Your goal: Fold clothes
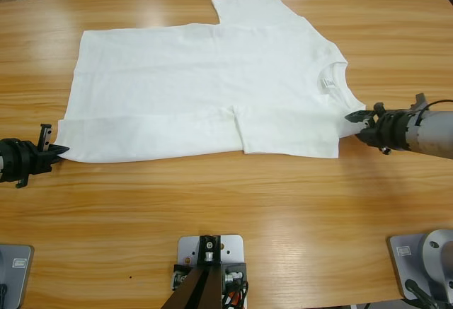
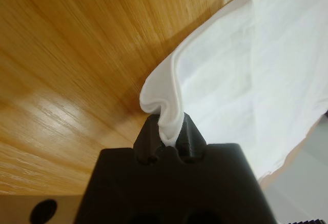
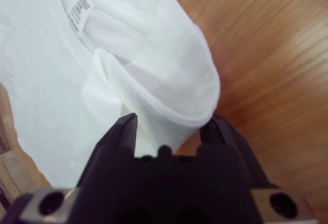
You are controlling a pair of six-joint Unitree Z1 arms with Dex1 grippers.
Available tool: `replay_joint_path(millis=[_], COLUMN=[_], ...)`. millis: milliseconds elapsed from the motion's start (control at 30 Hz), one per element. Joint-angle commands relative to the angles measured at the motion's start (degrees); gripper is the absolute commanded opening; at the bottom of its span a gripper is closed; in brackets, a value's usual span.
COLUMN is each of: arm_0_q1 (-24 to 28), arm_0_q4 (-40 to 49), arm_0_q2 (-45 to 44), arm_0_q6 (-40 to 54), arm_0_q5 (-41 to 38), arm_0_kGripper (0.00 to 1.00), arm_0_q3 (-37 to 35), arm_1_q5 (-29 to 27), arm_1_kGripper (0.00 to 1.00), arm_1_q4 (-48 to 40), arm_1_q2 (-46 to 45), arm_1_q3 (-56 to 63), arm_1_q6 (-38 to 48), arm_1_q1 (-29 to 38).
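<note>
My T-shirt (image 1: 205,90) lies flat across the wooden table (image 1: 233,210), hem toward nine o'clock and neck toward three o'clock in the high view, with one sleeve poking out at twelve o'clock and the near sleeve already turned in over the body. The neck label (image 1: 328,85) shows white just inside the collar.

My left gripper (image 1: 58,151) sits at the nine o'clock end, at the near hem corner. In the left wrist view its jaws are pressed together on a small pleat of cloth, which bulges up between them. My right gripper (image 1: 356,117) is at three o'clock, by the shoulder edge just below the collar. Its jaws stand spread with the rolled shoulder edge lying between them (not yet nipped, as far as I can see).

The cloth looks thin, light and limp, so I judge it will sag and crease wherever I do not support it, and it will drag on the wood rather than slide cleanly. The seamed edges are the best hold: the hem corner on one side, the ribbed shoulder by the collar on the other. A shallow bite could slip off, so I would take a full fold of fabric.
</note>
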Motion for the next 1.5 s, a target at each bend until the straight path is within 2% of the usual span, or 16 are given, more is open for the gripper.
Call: replay_joint_path(millis=[33, 67, 233, 467, 567, 633, 667, 700, 733, 900, 1033, 1300, 1400, 1500], arm_0_q1=[-0.54, -0.54, -0.27, -0.36, -0.34, -0.36, -0.36, -0.36, -0.36, -0.36, -0.36, -0.34, -0.36, -0.36], arm_0_q4=[-0.7, -0.7, 1.32, 3.16, 3.16, 2.97, 2.87, 2.76, 2.65, 2.57, 2.5, 2.46, 2.43, 2.43], arm_0_q2=[1.86, 1.83, -0.07, -0.16, 0.19, 0.63, 0.9, 1.13, 1.27, 1.14, 0.92, 0.97, 1.14, 1.02], arm_0_q6=[1.09, 1.18, 1.97, 2.61, 2.61, 2.61, 2.61, 2.61, 2.62, 3.1, 4.08, 4.36, 4.42, 4.45], arm_0_q5=[-0.78, -0.8, -2.03, -3.08, -2.99, -2.99, -2.99, -2.99, -2.99, -2.92, -2.9, -2.9, -2.9, -2.9], arm_0_kGripper=[0.0, 0.0, 0.0, 0.0, 0.0, 0.0, 0.0, 0.0, 0.0, 0.0, 0.0, 0.0, 0.0, 0.0], arm_0_q3=[0.43, 0.36, 0.4, 0.35, 0.35, 0.28, 0.21, 0.14, 0.06, 0.35, 0.24, 0.1, 0.12, 0.17], arm_1_q5=[1.66, 1.59, -0.8, -1.43, -2.21, -2.08, -1.94, -1.75, -1.5, -0.27, -0.1, -1.47, -1.94, -1.77], arm_1_kGripper=[0.118, 0.004, 0.0, 0.0, 0.008, 0.607, 0.792, 0.914, 0.954, 0.973, 0.976, 0.998, 0.958, 0.862], arm_1_q4=[-3.61, -2.51, 15.72, 16.93, 13.65, 12.49, 11.33, 9.76, 8.83, 3.4, 3.03, 11.15, 13.58, 11.59], arm_1_q2=[4.77, 3.89, -5.56, -5.04, -5.97, -7.94, -8.89, -9.29, -9.24, -4.16, -2.77, -7.5, -8.73, -6.09], arm_1_q3=[1.71, 1.68, -1.38, -1.98, -1.87, -1.89, -1.89, -1.89, -1.92, -1.45, -1.1, -1.56, -2.35, -2.28], arm_1_q6=[-0.87, -1.15, -5.67, -7.11, -6.94, -6.32, -6.32, -6.32, -6.32, -5.58, -4.53, -2.96, -2.8, -2.56], arm_1_q1=[-0.87, -0.87, -0.86, -0.79, -0.79, -0.79, -0.79, -0.79, -0.79, -0.79, -0.79, -0.8, -0.79, -0.82])
